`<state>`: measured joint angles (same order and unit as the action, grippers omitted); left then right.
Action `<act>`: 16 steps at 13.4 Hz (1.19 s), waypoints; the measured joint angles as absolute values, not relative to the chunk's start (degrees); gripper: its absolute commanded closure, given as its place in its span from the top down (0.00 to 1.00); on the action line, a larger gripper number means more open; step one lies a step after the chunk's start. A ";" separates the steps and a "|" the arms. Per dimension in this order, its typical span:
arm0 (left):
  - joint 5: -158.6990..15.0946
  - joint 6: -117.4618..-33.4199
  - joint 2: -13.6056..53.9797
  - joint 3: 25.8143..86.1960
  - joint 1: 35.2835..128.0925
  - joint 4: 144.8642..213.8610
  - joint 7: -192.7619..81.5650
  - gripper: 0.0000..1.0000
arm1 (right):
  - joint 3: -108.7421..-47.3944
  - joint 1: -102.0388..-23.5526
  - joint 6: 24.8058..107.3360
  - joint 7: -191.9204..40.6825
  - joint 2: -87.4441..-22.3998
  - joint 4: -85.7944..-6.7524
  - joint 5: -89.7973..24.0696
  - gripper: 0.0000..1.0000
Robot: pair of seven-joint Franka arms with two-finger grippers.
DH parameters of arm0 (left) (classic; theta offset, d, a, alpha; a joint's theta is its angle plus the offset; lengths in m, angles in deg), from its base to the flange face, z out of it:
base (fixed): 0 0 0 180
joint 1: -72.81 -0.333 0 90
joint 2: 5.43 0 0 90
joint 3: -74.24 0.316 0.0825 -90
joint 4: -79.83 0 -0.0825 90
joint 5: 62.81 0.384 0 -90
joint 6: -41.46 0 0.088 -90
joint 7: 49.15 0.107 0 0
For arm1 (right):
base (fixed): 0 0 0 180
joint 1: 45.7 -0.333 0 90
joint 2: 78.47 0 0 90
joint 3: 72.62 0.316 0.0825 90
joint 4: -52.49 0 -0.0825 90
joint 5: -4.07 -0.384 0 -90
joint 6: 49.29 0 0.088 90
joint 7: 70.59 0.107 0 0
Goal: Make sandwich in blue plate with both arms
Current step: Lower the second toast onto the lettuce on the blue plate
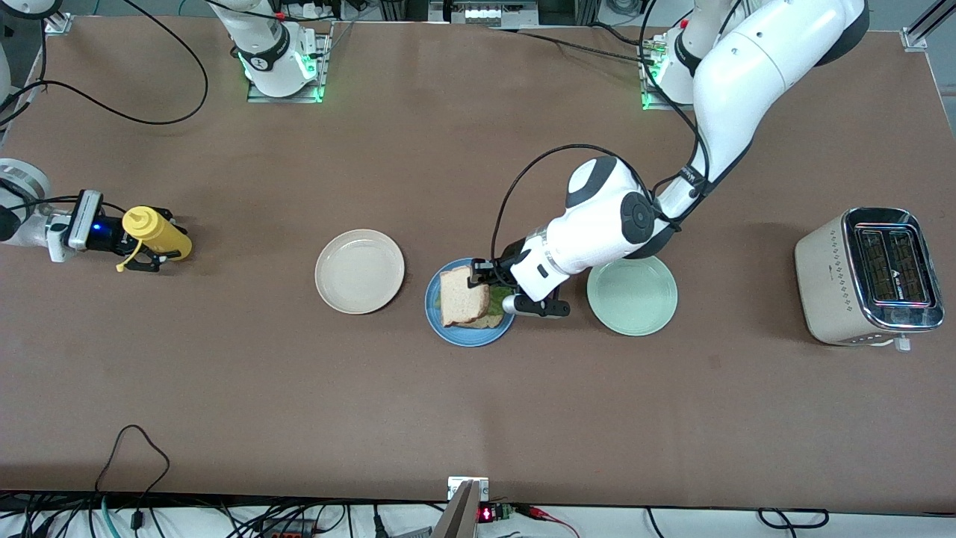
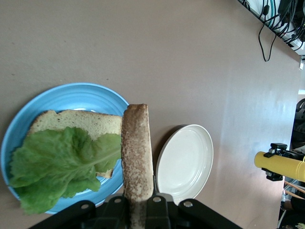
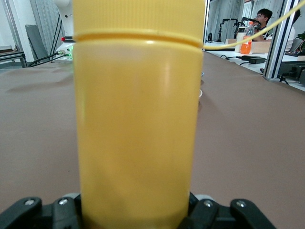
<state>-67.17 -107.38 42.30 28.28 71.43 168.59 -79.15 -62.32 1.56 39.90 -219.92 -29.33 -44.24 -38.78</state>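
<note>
Over the blue plate (image 1: 469, 335), my left gripper (image 2: 138, 206) has its jaws clamped on the crust edge of the top toast slice (image 2: 137, 152), held upright above the lettuce leaf (image 2: 59, 164) and the bottom toast slice (image 2: 78, 122). I judge the toast light, soft and crumbly, so an edge pinch suits it. Well toward the right arm's end of the desk (image 1: 478, 418) from the plate, my right gripper (image 3: 133, 210) grips a yellow squeeze bottle (image 3: 138, 114).

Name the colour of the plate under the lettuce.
Medium blue plate, clearest in the left wrist view.
</note>
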 measured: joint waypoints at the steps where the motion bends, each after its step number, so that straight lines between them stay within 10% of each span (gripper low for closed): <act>1: -67.17 -108.49 42.92 28.30 71.76 168.81 -79.18 0.01 | -62.32 1.64 39.85 -219.92 -28.80 -44.00 -38.78 0.45; 4: -67.17 -115.87 43.97 28.35 72.15 172.98 -79.16 0.03 | -62.32 1.95 39.43 -219.92 -27.82 -43.88 -38.78 1.00; 8: -67.17 -117.73 44.02 28.99 71.79 174.53 -79.14 0.12 | -62.32 3.10 38.53 -219.91 -26.80 -43.82 -38.83 1.00; 13: -67.17 -117.73 44.03 30.60 71.07 176.30 -77.80 0.97 | -62.29 4.69 38.19 -219.91 -26.80 -43.65 -38.87 1.00; 16: -67.17 -117.73 44.03 31.61 70.87 177.47 -77.24 1.00 | -62.27 7.03 37.76 -219.91 -27.07 -42.68 -37.89 1.00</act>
<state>-67.17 -117.73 44.03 31.61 70.87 177.47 -77.24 -62.27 7.03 37.76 -219.91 -27.07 -42.68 -37.89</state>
